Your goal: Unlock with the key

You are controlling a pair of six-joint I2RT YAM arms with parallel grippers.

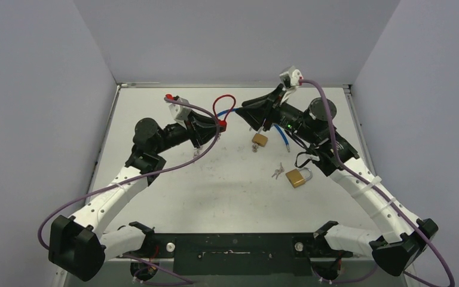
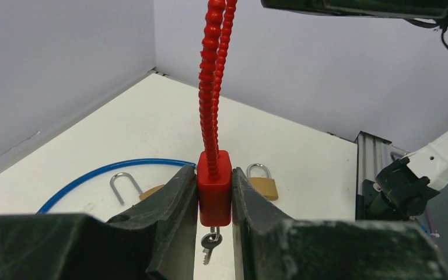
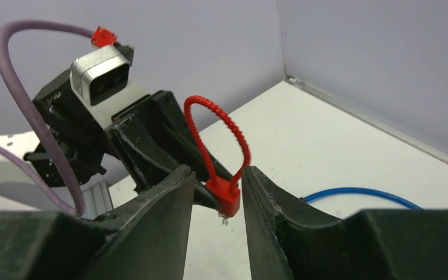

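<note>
Closest to your left wrist camera, the left gripper is pinching the red lock by its two flat sides, holding it upright and lifted off the table. Just below the body hangs the key. It looks to be merely dangling on a ring, not seated in the keyhole. Farther back, two brass padlocks and a blue cable lie on the tabletop.

Your right gripper stands spread, its fingers framing the lock without gripping it. That is where trouble could start. Close now and you would clamp only air, short of the lock. The key is small and looks loose, so a glancing finger could set it swinging. The red cable loops up right beside the right fingers and could snag them.

Only the left wrist view shows the key plainly; the right wrist view gives you a mere nub under the body. Only the overhead shows the spare keys lying on the table beside one of those padlocks, near the right arm.
</note>
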